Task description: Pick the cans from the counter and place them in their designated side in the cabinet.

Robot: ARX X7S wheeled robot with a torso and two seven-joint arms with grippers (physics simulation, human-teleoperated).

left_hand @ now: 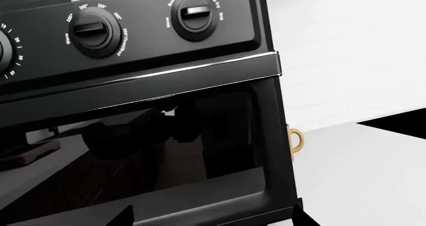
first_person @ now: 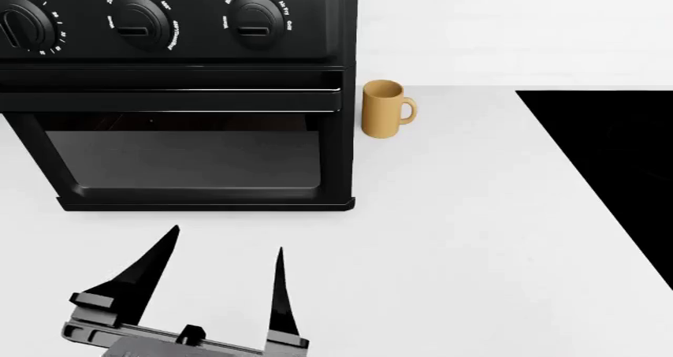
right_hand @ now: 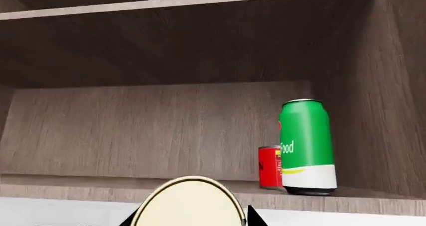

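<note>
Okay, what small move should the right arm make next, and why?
Probably ease forward and up into the cabinet. The right pincer appears to hold a round pale-topped tin just below the shelf edge; the green can and a small red can already stand inside.

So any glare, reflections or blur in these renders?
Left wrist view: the oven door glass mirrors a dim scene, its chrome trim glints. Head view: flat, almost shadowless light on the counter. Right wrist view: the cabinet is dim; the tin looms close. No blur.
</note>
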